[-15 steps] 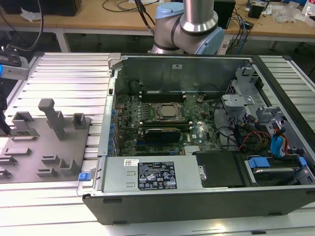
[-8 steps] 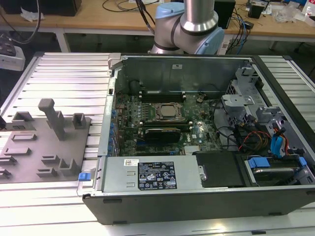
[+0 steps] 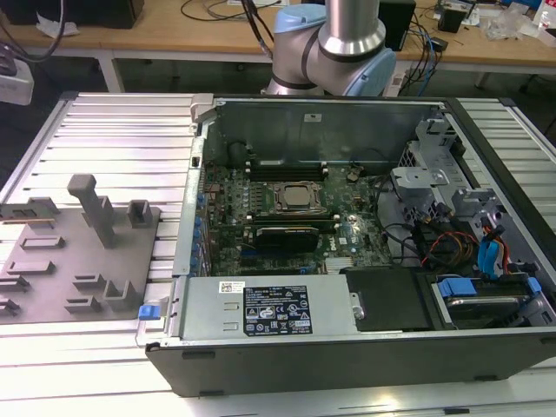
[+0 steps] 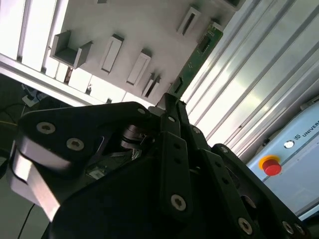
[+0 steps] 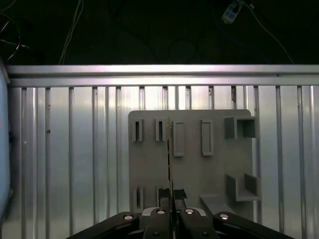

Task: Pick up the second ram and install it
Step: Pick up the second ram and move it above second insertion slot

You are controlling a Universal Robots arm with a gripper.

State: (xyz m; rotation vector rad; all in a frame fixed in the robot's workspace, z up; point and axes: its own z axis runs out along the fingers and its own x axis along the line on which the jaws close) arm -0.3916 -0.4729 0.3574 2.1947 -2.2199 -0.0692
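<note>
So the gripper [image 5: 171,195] is clamped shut on the ram [image 5: 169,149] — thin green stick, grey holder [image 5: 149,167] right behind it.

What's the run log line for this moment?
gripper: shut on second ram | position: over grey holder plate | install: not yet done

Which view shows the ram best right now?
The second wrist view: the ram shows its green face and chips, held in the gripper. In the first wrist view the ram is edge-on, a thin line.
</note>
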